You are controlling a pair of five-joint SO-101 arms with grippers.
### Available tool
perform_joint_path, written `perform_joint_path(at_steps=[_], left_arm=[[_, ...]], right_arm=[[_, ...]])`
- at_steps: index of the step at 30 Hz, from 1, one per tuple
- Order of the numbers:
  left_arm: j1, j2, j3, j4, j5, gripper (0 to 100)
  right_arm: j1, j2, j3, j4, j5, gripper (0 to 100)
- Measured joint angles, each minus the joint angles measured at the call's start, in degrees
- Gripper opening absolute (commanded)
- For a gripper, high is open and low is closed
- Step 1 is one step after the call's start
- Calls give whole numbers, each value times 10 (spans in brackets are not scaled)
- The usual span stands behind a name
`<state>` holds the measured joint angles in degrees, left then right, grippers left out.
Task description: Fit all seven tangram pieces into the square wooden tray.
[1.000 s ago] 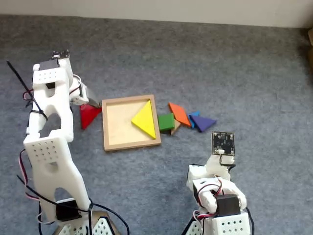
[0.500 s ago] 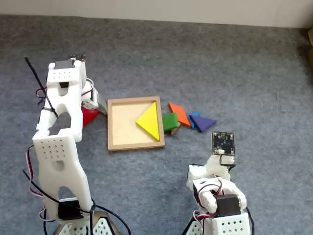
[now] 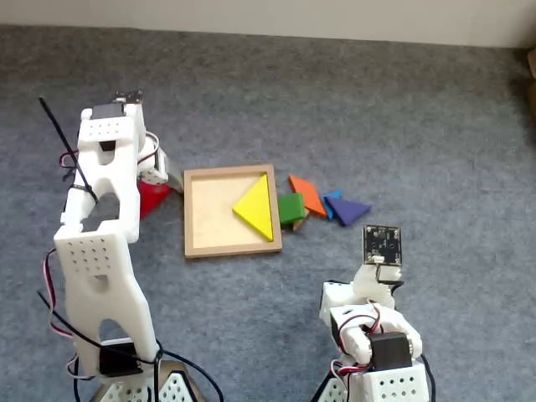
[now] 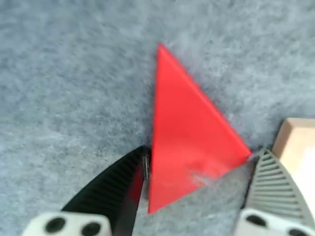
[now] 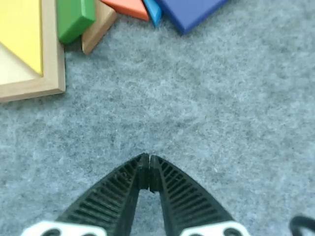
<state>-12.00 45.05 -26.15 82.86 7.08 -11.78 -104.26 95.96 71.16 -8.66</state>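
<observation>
The red triangle (image 4: 187,132) lies flat on the grey carpet just left of the square wooden tray (image 3: 201,243). My left gripper (image 4: 203,156) is open and straddles it: the black finger (image 4: 118,191) sits at one edge, the grey finger (image 4: 273,187) at its corner beside the tray. The yellow triangle (image 3: 256,206) lies inside the tray, at its right side. Right of the tray sit the green square (image 3: 291,208), a brown piece (image 3: 300,222), the orange parallelogram (image 3: 307,194), a small blue triangle (image 3: 333,198) and a dark blue triangle (image 3: 347,209). My right gripper (image 5: 148,169) is shut on nothing, low over bare carpet.
Grey carpet covers the whole table. The left arm (image 3: 105,193) stands over the area left of the tray. The right arm's base (image 3: 373,343) is at the front, below the loose pieces. Open carpet lies behind and to the right.
The left arm has shifted right, over the red triangle. The tray with the yellow triangle has slid slightly right, up against the green square. The right arm has stayed still.
</observation>
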Motion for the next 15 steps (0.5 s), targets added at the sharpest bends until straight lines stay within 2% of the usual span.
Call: perform_joint_path(at_steps=[5,11,15], left_arm=[[0,0,1,-7,7,311],[0,0,1,-8,6,180],[0,-2,-1,-13,6,171]], right_arm=[[0,0,0,0,0,22],[0,0,0,0,0,22],[0,0,0,0,0,22]])
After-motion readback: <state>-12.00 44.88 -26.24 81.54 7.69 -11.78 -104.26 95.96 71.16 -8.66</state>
